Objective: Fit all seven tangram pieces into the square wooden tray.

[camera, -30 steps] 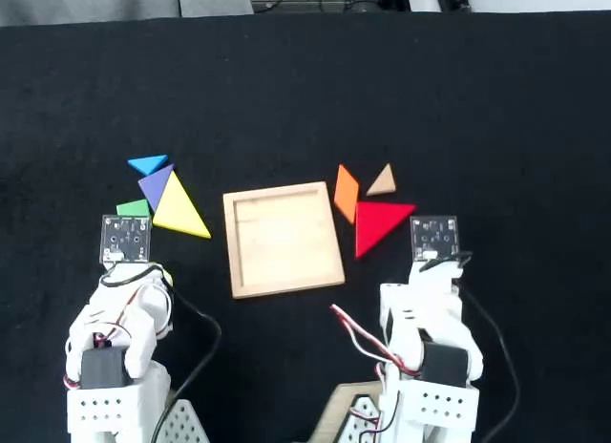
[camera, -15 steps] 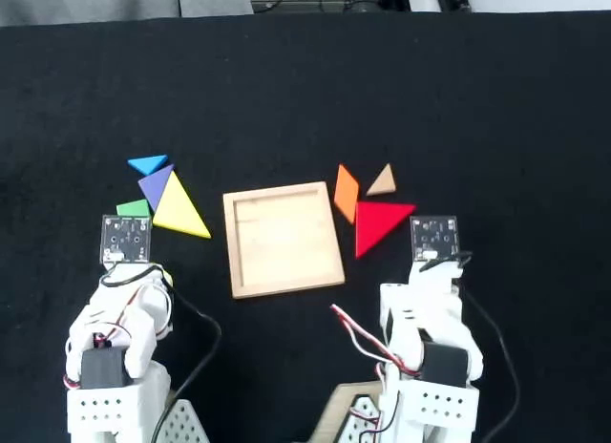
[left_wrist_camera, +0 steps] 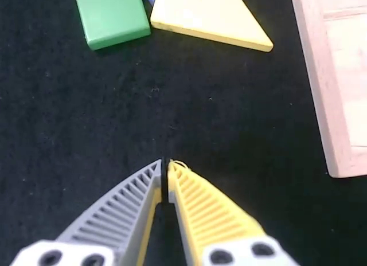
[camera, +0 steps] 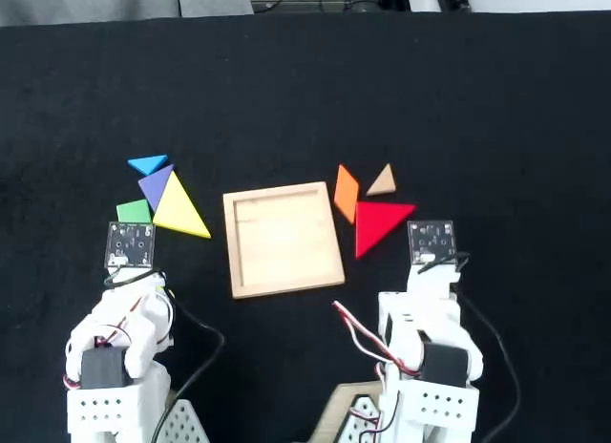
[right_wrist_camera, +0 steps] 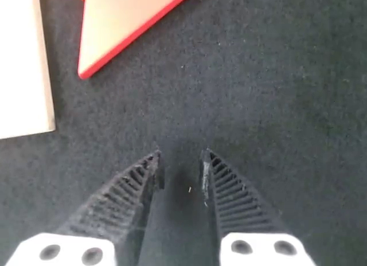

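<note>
Bench (camera: 286, 99): black cloth. Square wooden tray (camera: 286, 238) lies flat near the middle with nothing in it, ahead of the gap between the two arms.

Left group, all flat on the cloth beside the tray:
- yellow triangle (camera: 179, 209), large, nearest the tray but not touching it
- green square (camera: 133, 211), just beside the yellow triangle on the side away from the tray
- purple triangle (camera: 154, 183), against the yellow triangle's far edge
- blue triangle (camera: 147, 163), farthest out, at the purple one's tip

Right group:
- red triangle (camera: 378, 223), large, just off the tray's right edge
- orange parallelogram (camera: 346, 193), at the red triangle's far corner, close to the tray's far right corner
- tan triangle (camera: 382, 181), small, just beside the orange piece

Left hand (left_wrist_camera: 166, 163): fingers pressed together at the tips, gripping nothing, low over bare cloth. The green square and yellow triangle lie just ahead of it, clear of the fingertips. The tray's edge is off to the side, apart.

Right hand (right_wrist_camera: 180, 157): fingers a narrow gap apart, nothing between them, over bare cloth. The red triangle's near corner lies ahead of it, untouched, and the tray's near corner lies beside that.
</note>
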`<action>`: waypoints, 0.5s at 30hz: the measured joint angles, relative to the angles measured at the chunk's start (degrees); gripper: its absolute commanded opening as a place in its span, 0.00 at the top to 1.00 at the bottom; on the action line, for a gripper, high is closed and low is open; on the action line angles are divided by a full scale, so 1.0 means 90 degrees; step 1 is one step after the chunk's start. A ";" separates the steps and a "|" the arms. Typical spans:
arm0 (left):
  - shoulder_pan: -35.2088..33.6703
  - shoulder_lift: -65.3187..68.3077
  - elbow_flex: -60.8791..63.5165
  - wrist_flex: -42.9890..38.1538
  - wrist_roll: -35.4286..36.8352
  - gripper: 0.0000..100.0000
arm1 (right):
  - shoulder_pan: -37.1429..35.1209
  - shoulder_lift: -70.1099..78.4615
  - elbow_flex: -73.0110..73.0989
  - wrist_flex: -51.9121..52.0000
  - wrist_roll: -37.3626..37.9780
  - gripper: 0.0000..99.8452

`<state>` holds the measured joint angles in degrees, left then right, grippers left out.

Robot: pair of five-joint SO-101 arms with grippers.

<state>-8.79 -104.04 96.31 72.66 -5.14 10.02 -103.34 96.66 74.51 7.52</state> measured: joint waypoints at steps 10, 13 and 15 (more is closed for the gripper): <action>0.0000 0.0000 0.0000 0.0000 0.0000 0.97 | -0.0361 0.0000 0.0000 0.0000 0.0000 0.88; 0.0000 0.0000 0.0000 0.0000 0.0000 0.97 | -0.0713 0.0000 0.0000 0.0000 0.0000 0.88; 0.0000 0.0000 0.0000 0.0000 0.0000 0.97 | -0.0908 0.0000 0.0000 0.0000 0.0000 0.88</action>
<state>-8.79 -104.04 96.31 72.66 -5.14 1.85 -103.34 96.66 74.51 7.52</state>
